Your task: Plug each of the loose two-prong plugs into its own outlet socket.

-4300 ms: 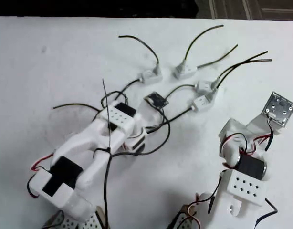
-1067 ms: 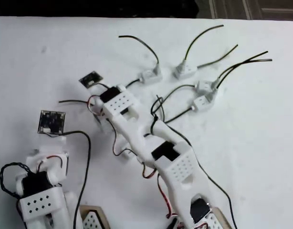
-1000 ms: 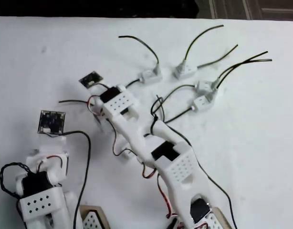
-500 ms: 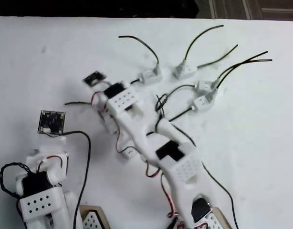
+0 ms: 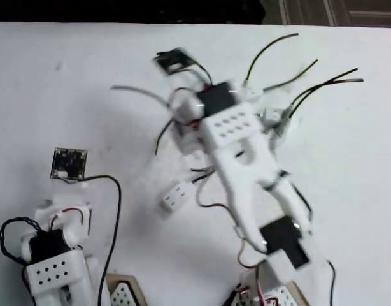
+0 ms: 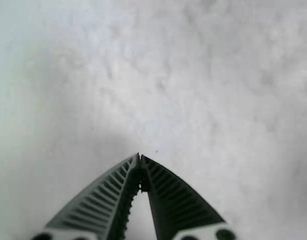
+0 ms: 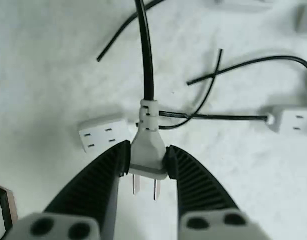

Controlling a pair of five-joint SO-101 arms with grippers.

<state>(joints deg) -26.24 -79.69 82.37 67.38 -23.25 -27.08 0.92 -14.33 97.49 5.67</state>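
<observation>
white table (image 5: pixel 55 95); right end effector (image 7: pixel 146 148) grips a two-prong plug (image 7: pixel 148 161); left end effector (image 6: pixel 140 160) closed.

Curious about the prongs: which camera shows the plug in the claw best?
The right wrist view: the plug sits gripped in the right claw, both prongs clear. In the high view the arm covers it; the left wrist view faces the shut left claw and table.

Probably a robotics lab: 2 arms (image 5: pixel 243 159) (wiring bare) on a white table (image 5: pixel 355 204).
</observation>
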